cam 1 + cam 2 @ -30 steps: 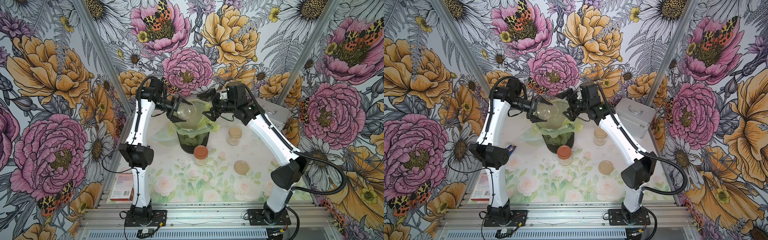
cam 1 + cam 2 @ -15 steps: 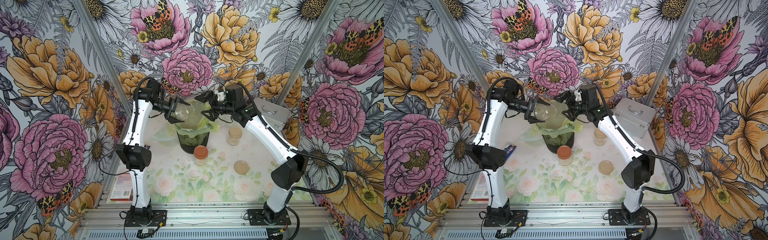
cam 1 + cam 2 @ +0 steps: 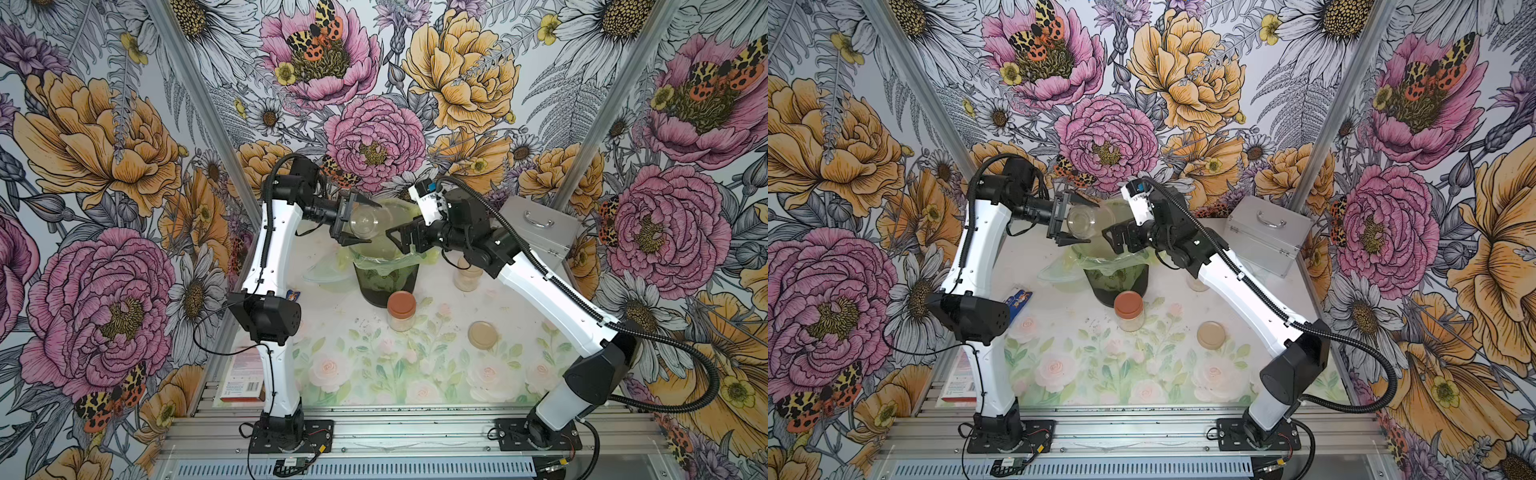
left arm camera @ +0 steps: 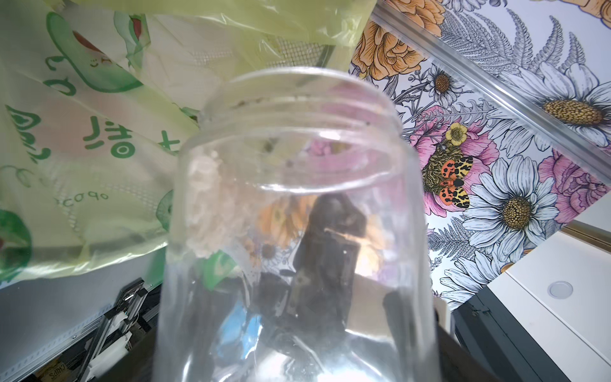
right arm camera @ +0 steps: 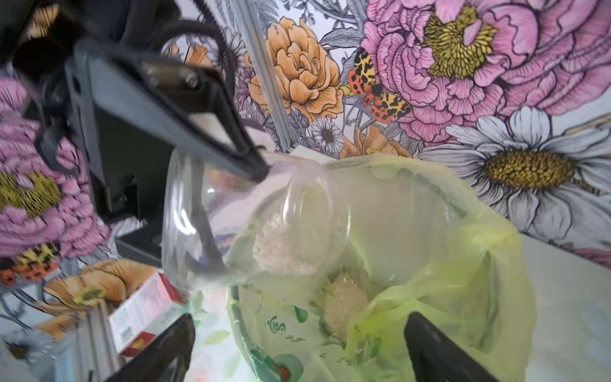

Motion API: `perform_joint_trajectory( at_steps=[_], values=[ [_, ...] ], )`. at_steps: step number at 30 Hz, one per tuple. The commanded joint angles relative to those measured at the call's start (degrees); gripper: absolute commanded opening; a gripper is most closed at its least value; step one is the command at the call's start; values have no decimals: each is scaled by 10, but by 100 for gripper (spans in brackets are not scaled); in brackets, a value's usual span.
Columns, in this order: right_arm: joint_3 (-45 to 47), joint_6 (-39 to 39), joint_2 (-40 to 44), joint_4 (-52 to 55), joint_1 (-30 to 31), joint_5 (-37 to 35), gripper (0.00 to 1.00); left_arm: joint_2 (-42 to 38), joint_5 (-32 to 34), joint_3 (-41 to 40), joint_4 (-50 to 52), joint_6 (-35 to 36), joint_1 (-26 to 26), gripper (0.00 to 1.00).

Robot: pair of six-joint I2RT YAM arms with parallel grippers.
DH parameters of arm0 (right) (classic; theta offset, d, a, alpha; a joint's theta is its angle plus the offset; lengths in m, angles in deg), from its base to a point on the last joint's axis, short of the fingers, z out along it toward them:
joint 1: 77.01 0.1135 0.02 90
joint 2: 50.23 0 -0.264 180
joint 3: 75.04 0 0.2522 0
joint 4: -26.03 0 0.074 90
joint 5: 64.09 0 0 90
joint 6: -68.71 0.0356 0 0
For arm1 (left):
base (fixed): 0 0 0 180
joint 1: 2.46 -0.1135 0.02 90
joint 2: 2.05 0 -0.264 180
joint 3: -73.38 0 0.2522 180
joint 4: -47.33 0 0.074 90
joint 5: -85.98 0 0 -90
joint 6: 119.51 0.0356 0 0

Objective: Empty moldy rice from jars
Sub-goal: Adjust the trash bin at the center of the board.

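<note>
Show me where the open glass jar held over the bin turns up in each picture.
In both top views: the jar lies tipped near the middle, above the bin.
Left wrist view: it fills the middle, mouth pointing away.
Right wrist view: near the middle, mouth over the bag.
Shared landmark: the yellow-green bag.

Centre frame: open jar (image 3: 365,220) above bin (image 3: 374,289); capped jar (image 3: 401,311) just below; loose lid (image 3: 482,335) lower right; case (image 3: 540,228) right.
</note>
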Motion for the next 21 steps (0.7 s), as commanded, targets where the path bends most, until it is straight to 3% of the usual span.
perform_joint_trajectory(
  at_steps=[1, 9, 16, 21],
  values=[
    [48, -154, 14, -90, 3, -71, 100, -2, -50, 37, -15, -23, -6, 0],
    [155, -275, 47, -266, 18, -118, 100, -4, -63, 36, -15, -25, -10, 0],
    [249, -422, 70, -433, 49, -118, 100, -5, -63, 25, -15, -19, -10, 0],
    [268, -493, 55, -498, 52, -115, 100, 3, -66, 40, -15, -25, -8, 0]
  ],
)
